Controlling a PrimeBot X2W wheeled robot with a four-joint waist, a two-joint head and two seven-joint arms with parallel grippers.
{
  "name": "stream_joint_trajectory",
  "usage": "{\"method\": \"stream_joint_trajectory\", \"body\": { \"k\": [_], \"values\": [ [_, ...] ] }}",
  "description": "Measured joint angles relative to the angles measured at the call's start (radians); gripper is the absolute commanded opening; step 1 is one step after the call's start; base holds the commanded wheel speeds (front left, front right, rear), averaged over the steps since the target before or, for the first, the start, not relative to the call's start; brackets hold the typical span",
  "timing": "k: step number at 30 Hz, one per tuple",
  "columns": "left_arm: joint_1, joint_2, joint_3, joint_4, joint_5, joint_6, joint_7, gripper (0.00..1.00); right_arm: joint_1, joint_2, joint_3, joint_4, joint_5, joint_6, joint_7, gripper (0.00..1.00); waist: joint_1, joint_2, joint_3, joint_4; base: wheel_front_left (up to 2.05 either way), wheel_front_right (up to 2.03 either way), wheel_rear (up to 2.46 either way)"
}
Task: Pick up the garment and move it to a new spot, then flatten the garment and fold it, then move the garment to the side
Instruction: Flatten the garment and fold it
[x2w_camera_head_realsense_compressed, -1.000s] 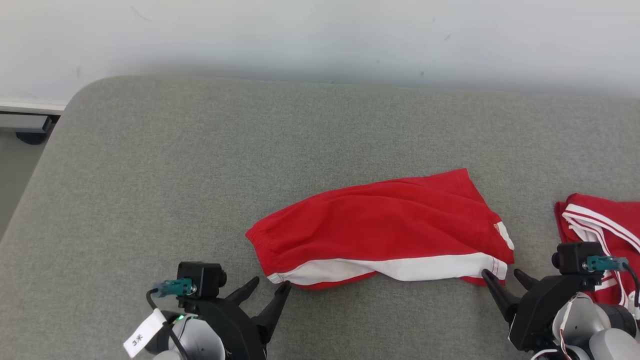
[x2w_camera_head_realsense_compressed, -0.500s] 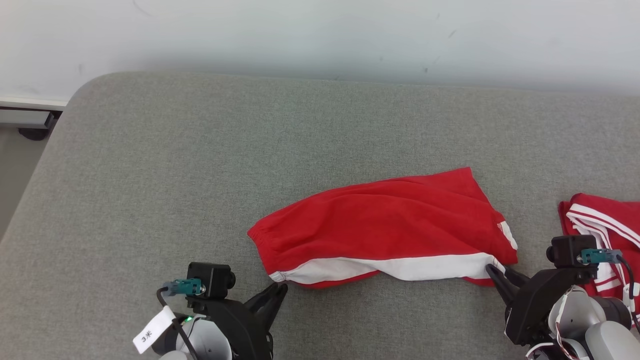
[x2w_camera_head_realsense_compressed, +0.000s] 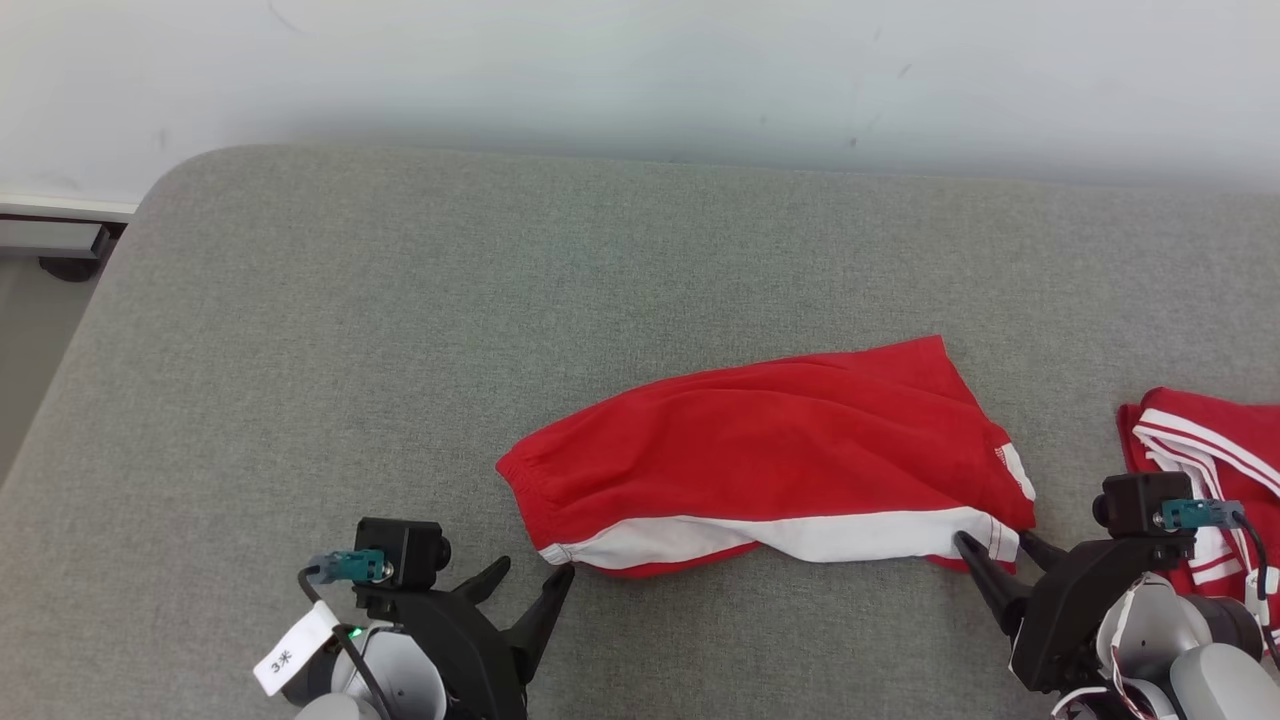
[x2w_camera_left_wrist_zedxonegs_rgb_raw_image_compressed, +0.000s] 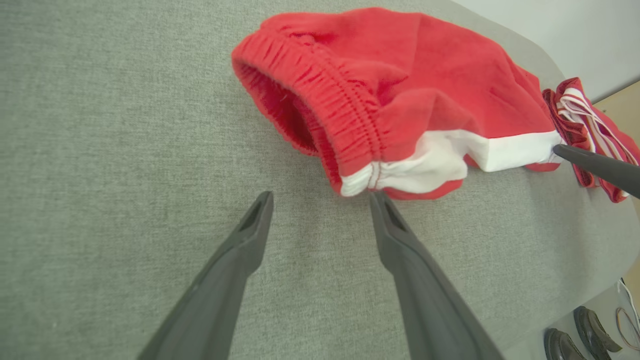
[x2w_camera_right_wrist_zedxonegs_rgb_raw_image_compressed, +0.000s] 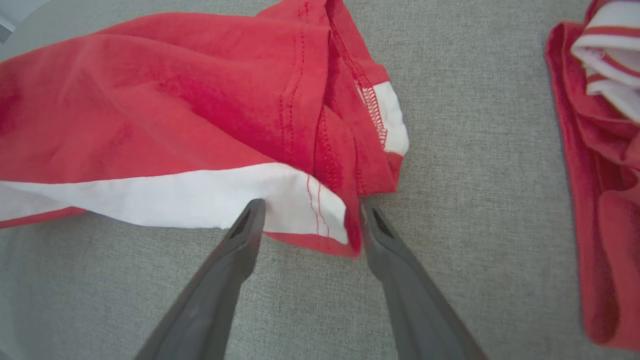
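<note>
Head view: you have two garments on the grey fabric-covered table (x2w_camera_head_realsense_compressed: 400, 350). The red shorts (x2w_camera_head_realsense_compressed: 770, 460), with one white stripe along the near edge, lie spread across the middle-right. A second red garment (x2w_camera_head_realsense_compressed: 1200, 440) with thin white stripes is bunched at the right edge, apart from the shorts. Your left pincer (x2w_camera_head_realsense_compressed: 537, 567) sits at the shorts' near left corner, its two fingers spread wide and holding nothing. One tip is right at the white stripe's end. Your right pincer (x2w_camera_head_realsense_compressed: 992, 540) is at the near right corner, also spread wide. A white tag (x2w_camera_head_realsense_compressed: 290, 655) hangs from the left arm, and a pale wall (x2w_camera_head_realsense_compressed: 640, 70) runs behind the table.

Left wrist view: the left pincer's (x2w_camera_left_wrist_zedxonegs_rgb_raw_image_compressed: 321, 196) two fingers stand wide apart over bare table. The right-hand tip is just below the elastic waistband (x2w_camera_left_wrist_zedxonegs_rgb_raw_image_compressed: 330, 105), where the white stripe ends. One finger (x2w_camera_left_wrist_zedxonegs_rgb_raw_image_compressed: 600, 167) of the other pincer reaches in at the shorts' far end, beside the second red garment (x2w_camera_left_wrist_zedxonegs_rgb_raw_image_compressed: 590, 125). Two dark shoes (x2w_camera_left_wrist_zedxonegs_rgb_raw_image_compressed: 575, 335) sit on the floor past the table edge.

Right wrist view: the right pincer (x2w_camera_right_wrist_zedxonegs_rgb_raw_image_compressed: 310, 204) is wide, its two fingers flanking the shorts' (x2w_camera_right_wrist_zedxonegs_rgb_raw_image_compressed: 175, 100) hemmed corner. The cloth lies between them and is not pinched. The second red garment (x2w_camera_right_wrist_zedxonegs_rgb_raw_image_compressed: 600, 175) lies to the right, with bare table between.
</note>
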Motion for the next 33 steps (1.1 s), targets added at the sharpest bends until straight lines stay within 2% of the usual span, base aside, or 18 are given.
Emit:
{"method": "stream_joint_trajectory", "body": {
  "k": [6,10,12,13,15,16,17,18,20,22,25,29,30,31,32,33],
  "values": [
    [0.000,0.003,0.002,0.004,0.000,0.007,-0.001,1.00,0.000,0.000,0.002,0.000,0.000,0.000,0.000,1.00,0.0000,0.0000,0.003,0.001,0.00,0.00,0.00],
    [-0.003,-0.007,0.002,0.004,0.000,0.007,-0.009,1.00,0.000,0.000,0.004,-0.001,0.000,0.000,0.005,0.87,0.0000,0.0000,0.008,0.001,0.00,0.00,0.00],
    [-0.012,-0.012,0.001,0.004,0.000,0.006,-0.009,1.00,0.000,0.000,0.007,-0.001,0.000,0.000,0.007,0.85,0.0000,0.0000,0.011,0.001,0.00,0.00,0.00],
    [-0.020,-0.013,0.001,0.005,0.000,0.006,-0.009,1.00,0.000,0.000,0.007,-0.001,0.000,0.000,0.007,0.77,0.0000,0.0001,0.013,0.001,0.00,0.00,0.00],
    [-0.028,-0.016,0.001,0.005,0.000,0.006,-0.011,1.00,0.000,0.000,0.007,-0.001,0.000,0.000,0.008,0.69,0.0000,0.0000,0.016,0.000,0.00,0.00,0.00],
    [-0.029,-0.017,0.001,0.007,0.000,0.006,-0.014,1.00,0.000,0.000,0.007,-0.001,0.000,0.000,0.008,0.55,0.0000,0.0000,0.017,-0.001,0.00,0.00,0.00],
    [-0.031,-0.017,0.001,0.009,0.000,0.006,-0.017,1.00,-0.001,0.000,0.008,-0.001,0.000,0.000,0.008,0.48,0.0000,0.0000,0.018,-0.001,0.00,0.00,0.00],
    [-0.033,-0.017,0.001,0.011,0.000,0.006,-0.017,0.78,-0.001,0.001,0.008,-0.001,0.000,0.000,0.008,0.46,0.0000,0.0000,0.019,-0.002,0.00,0.00,0.00],
    [-0.036,-0.017,0.002,0.014,0.000,0.006,-0.018,0.48,-0.001,0.001,0.008,-0.001,0.000,0.000,0.008,0.41,0.0000,0.0000,0.022,-0.003,0.00,0.00,0.00],
    [-0.037,-0.017,0.001,0.016,0.000,-0.002,-0.019,0.43,-0.001,0.001,0.008,0.000,0.000,0.000,0.008,0.36,0.0000,0.0001,0.023,-0.004,0.00,0.00,0.00],
    [-0.037,-0.017,0.001,0.017,0.000,-0.003,-0.025,0.44,-0.001,0.001,0.008,0.003,0.000,0.000,0.009,0.33,0.0000,0.0001,0.025,-0.004,0.00,0.00,0.00],
    [-0.039,-0.014,0.002,0.019,-0.001,-0.013,-0.032,0.34,-0.001,0.002,0.012,0.003,0.001,0.001,0.012,0.20,0.0000,0.0000,0.025,-0.002,0.00,0.00,0.00],
    [-0.039,-0.012,0.002,0.020,-0.001,-0.020,-0.034,0.19,-0.001,0.002,0.012,0.003,0.001,0.002,0.012,0.08,0.0000,0.0001,0.025,-0.002,0.00,0.00,0.00],
    [-0.039,-0.010,0.003,0.020,-0.001,-0.020,-0.035,0.05,-0.001,0.002,0.012,0.004,0.001,0.002,0.012,0.04,0.0000,0.0000,0.025,-0.001,0.00,0.00,0.00],
    [-0.039,-0.008,0.003,0.021,-0.001,-0.021,-0.036,0.00,-0.001,0.002,0.012,0.004,0.001,0.003,0.012,0.00,0.0000,0.0000,0.024,0.000,0.00,0.00,0.00],
    [-0.039,-0.006,0.004,0.021,-0.001,-0.024,-0.041,0.00,-0.001,0.002,0.012,0.004,0.001,0.005,0.013,0.00,0.0000,0.0000,0.024,0.000,0.00,0.00,0.00]
  ]
}}
